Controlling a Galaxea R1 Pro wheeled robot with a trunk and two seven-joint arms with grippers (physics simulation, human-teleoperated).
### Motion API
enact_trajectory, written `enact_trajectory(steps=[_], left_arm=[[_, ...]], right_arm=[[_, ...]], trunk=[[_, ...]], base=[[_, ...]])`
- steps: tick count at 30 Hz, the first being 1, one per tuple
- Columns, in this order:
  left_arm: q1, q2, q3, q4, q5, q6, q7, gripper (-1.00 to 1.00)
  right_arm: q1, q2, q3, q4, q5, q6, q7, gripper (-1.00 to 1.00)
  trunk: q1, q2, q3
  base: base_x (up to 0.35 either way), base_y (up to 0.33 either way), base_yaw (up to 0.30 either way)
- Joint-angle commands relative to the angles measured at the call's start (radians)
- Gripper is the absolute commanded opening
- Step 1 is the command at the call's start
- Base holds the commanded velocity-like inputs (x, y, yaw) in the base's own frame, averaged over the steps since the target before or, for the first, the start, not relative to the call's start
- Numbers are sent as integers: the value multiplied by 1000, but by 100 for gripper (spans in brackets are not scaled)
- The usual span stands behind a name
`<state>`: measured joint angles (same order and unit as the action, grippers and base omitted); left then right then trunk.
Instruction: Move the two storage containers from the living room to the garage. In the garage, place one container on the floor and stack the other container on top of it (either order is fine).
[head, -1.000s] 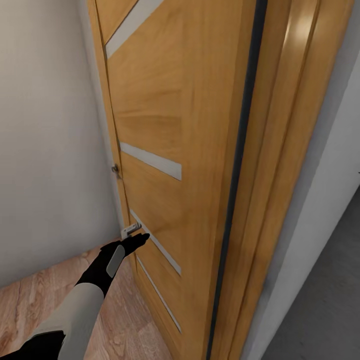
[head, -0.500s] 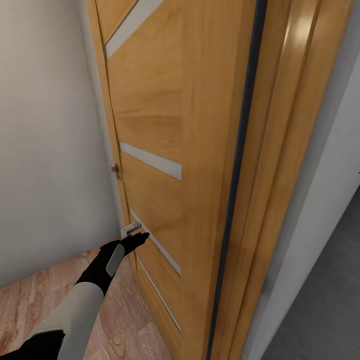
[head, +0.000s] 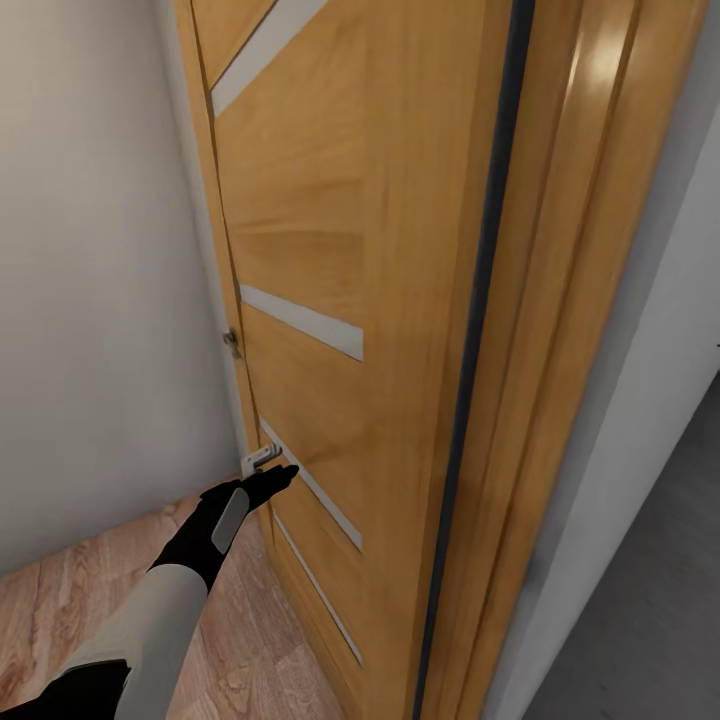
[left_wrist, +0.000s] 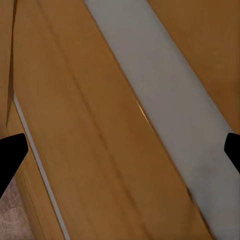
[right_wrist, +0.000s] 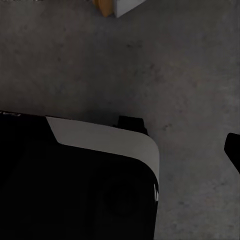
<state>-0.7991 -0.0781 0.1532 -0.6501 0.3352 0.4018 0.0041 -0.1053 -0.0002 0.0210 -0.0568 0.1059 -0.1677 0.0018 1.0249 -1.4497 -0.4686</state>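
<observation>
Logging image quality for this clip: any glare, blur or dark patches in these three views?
Head view: a soft glare streak on the door frame, otherwise evenly lit. Left wrist view: the wooden door sits so close that it looks soft. Right wrist view: dim, with the robot's own dark body shading the concrete floor.

Even, soft light; faint glare streak on the door frame (head: 600, 60); right wrist view dim; wrist views blurred.
</observation>
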Motion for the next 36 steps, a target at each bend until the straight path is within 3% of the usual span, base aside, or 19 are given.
enact_trajectory(steps=[1, 36], left_arm=[[0, -18, 5, -2, 24, 6, -6, 100], [13, -17, 5, 2, 24, 6, -6, 100]], right_arm=[[-1, 0, 1, 0, 7, -3, 0, 100], [-1, -1, -1, 1, 5, -3, -6, 100]], trunk=[[0, 0, -1], [0, 0, -1]], base=[[0, 0, 0], [0, 0, 0]])
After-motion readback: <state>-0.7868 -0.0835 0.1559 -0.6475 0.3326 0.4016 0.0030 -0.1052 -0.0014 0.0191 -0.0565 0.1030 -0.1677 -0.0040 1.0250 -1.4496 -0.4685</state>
